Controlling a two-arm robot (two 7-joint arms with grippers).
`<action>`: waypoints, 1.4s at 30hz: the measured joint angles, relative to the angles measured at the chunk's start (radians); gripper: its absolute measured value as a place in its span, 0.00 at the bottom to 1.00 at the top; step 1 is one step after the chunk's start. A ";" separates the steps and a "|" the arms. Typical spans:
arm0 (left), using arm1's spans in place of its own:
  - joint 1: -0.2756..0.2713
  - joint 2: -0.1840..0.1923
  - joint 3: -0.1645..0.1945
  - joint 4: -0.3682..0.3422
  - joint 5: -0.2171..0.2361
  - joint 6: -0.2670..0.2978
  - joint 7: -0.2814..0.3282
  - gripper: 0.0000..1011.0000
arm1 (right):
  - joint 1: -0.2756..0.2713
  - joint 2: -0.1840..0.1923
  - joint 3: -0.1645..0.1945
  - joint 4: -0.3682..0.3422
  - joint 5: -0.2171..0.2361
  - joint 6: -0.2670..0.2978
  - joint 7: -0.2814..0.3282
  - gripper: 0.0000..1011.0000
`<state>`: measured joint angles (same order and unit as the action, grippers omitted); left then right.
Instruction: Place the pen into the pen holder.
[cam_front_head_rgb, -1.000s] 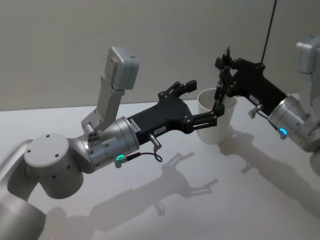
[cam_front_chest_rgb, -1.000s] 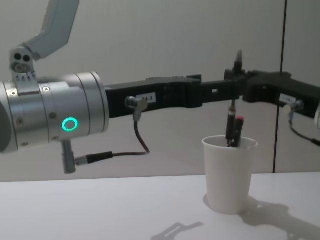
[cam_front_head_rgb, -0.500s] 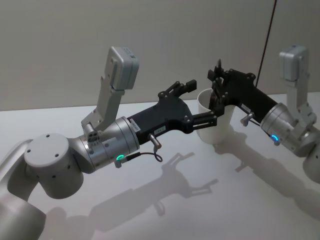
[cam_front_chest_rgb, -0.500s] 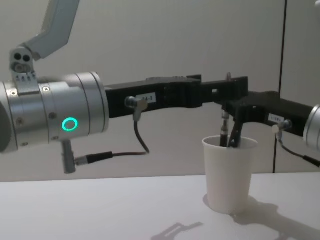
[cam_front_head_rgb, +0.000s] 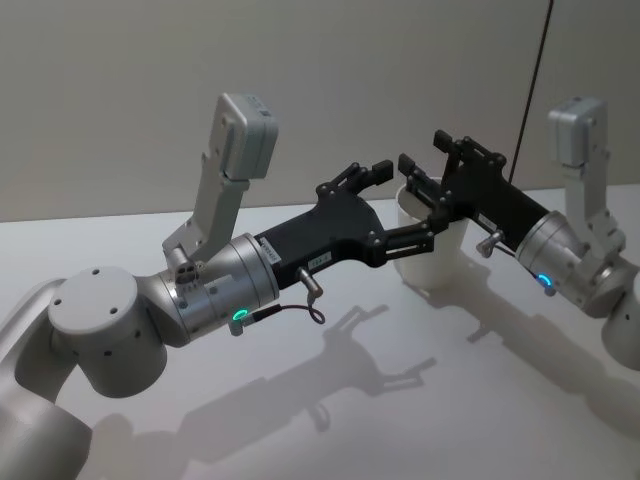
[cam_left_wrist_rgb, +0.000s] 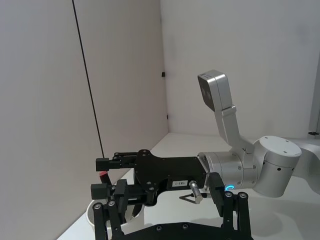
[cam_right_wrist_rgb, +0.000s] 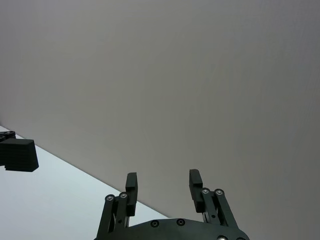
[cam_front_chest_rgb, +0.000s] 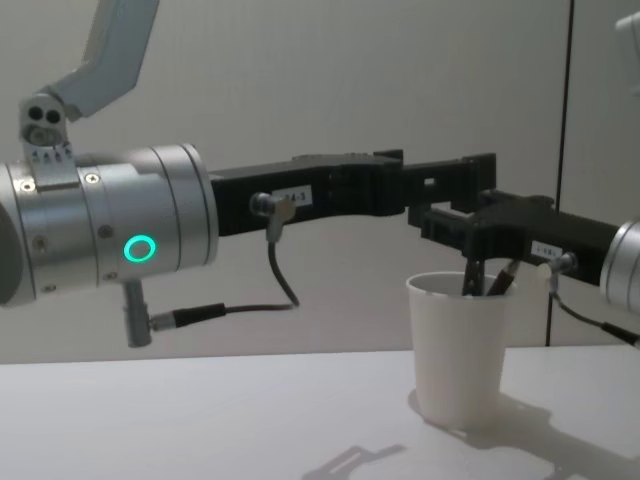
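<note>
The pen holder (cam_front_head_rgb: 443, 258) is a white paper cup (cam_front_chest_rgb: 460, 350) at the far side of the table. A dark pen (cam_front_chest_rgb: 506, 274) leans inside it, its tip just above the rim; a second pen's red end (cam_left_wrist_rgb: 103, 175) peeks out beside the right gripper in the left wrist view. My right gripper (cam_front_head_rgb: 420, 175) hovers just over the cup's mouth, open, with nothing between its fingers (cam_right_wrist_rgb: 131, 186). My left gripper (cam_front_head_rgb: 400, 205) is stretched out level beside the cup, a little above its rim, and is open too.
A plain wall rises right behind the cup. A thin black cable (cam_front_head_rgb: 535, 70) hangs down it at the right. The left forearm (cam_front_chest_rgb: 110, 235) with its green ring light spans the near left. Bare white tabletop (cam_front_head_rgb: 400, 400) lies in front.
My right gripper came down over the cup, let go of the pen, and stayed about level. The pen has dropped deeper into the cup. The left arm stayed put.
</note>
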<state>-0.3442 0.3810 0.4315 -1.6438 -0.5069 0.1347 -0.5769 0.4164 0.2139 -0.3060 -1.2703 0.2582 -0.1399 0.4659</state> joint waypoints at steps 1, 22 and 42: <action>0.000 0.000 0.000 0.000 0.000 0.000 0.000 0.99 | 0.000 0.000 0.000 0.000 0.000 0.000 0.000 0.62; 0.000 0.000 0.000 0.000 0.000 0.000 0.000 0.99 | -0.041 0.035 0.024 -0.100 0.071 0.008 -0.010 0.99; 0.003 0.000 0.001 0.000 0.009 -0.004 0.018 0.99 | -0.115 0.088 0.056 -0.221 0.120 0.035 -0.075 0.99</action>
<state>-0.3410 0.3810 0.4322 -1.6438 -0.4976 0.1311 -0.5586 0.3017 0.3021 -0.2501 -1.4909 0.3783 -0.1054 0.3906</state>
